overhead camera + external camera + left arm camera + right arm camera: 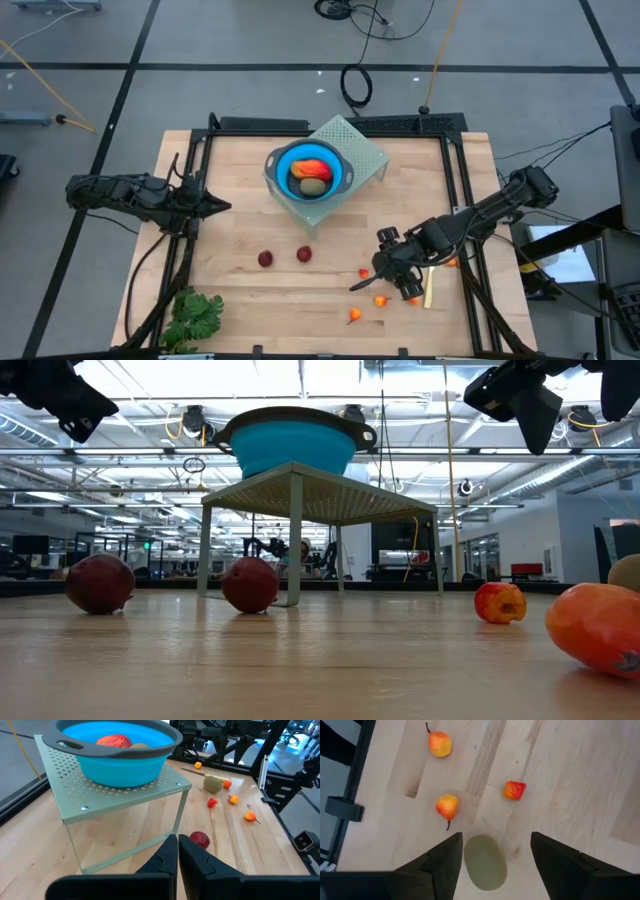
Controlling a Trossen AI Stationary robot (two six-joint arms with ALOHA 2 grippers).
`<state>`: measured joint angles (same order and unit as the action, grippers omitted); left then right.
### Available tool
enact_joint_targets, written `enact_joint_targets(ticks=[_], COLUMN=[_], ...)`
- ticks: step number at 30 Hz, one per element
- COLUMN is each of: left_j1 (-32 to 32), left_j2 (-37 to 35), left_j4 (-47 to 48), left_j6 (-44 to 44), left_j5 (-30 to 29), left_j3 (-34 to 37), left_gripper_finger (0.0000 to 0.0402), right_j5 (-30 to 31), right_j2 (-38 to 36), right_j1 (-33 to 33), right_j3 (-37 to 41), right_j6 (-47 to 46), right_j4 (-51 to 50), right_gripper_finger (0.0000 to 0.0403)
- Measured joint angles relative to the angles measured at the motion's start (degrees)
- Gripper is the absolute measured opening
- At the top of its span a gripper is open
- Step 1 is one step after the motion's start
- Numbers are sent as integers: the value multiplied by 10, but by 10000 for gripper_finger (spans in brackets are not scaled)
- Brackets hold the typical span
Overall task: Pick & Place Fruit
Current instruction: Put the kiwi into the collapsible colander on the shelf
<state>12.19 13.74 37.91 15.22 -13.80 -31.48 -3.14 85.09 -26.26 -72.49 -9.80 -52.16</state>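
Our right gripper [492, 852] hangs released over an olive oval [485, 862]; next we lower and clench. Left gripper [177, 852] waits clenched, empty.

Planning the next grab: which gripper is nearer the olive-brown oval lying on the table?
Right. The right gripper hangs open directly over the olive-brown oval; the left gripper, shut, waits across the table, left of the blue bowl.
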Motion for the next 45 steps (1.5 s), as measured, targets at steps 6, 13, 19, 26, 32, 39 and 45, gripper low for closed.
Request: enact_joint_targets(ticks=[6, 13, 19, 26, 32, 39, 45], left_j1=[0, 0, 0, 0, 0, 0, 0], left_j2=[0, 0, 0, 0, 0, 0, 0], left_j4=[0, 1, 1, 1, 0, 0, -6], left_j6=[0, -8, -12, -17, -21, -28, -33], left_j5=[0, 6, 7, 7, 8, 13, 31], left_j3=[0, 0, 0, 0, 0, 0, 0], left_gripper_finger=[8, 6, 11, 13, 5, 4, 11], right_j5=[0, 1, 1, 1, 1, 0, 1], right_j2=[0, 0, 0, 0, 0, 0, 0], right_j1=[0, 0, 2, 12, 11, 11, 11], right_j3=[0, 0, 0, 0, 0, 0, 0], right_j6=[-28, -33, -59, -77, -76, -90, -79], right_j4=[0, 0, 0, 0, 0, 14, 45], right_gripper_finger=[229, 249, 296, 354, 361, 358, 359])
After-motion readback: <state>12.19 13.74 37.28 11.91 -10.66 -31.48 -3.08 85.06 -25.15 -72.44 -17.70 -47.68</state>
